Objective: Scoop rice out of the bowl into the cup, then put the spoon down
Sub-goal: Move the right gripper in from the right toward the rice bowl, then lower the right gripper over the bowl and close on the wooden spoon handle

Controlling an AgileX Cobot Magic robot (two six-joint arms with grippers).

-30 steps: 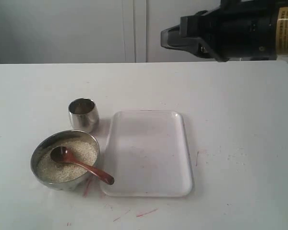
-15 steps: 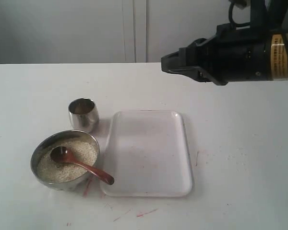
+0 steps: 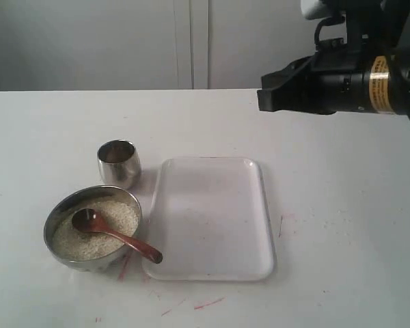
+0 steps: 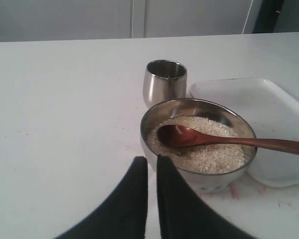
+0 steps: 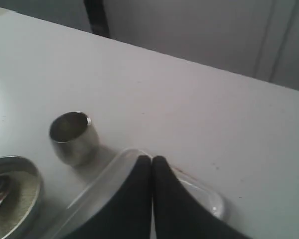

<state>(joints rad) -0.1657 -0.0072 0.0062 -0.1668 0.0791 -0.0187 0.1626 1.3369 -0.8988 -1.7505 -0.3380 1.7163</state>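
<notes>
While spoon [image 3: 116,238] lies in bowl [image 3: 60,208] | right gripper [image 3: 265,100] pressed together, well apart | left gripper [image 4: 152,162] slightly open, near bowl

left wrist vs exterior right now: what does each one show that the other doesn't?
Only the left wrist view: the left gripper, fingers nearly together and empty, short of the bowl.
Only the exterior view: the right gripper, raised at the right, and the full outline of the clear tray, which the wrist view cuts off.
Both: the rice in the bowl, the spoon with its head on the rice and its handle over the rim toward the tray, and the cup next to the bowl.
</notes>
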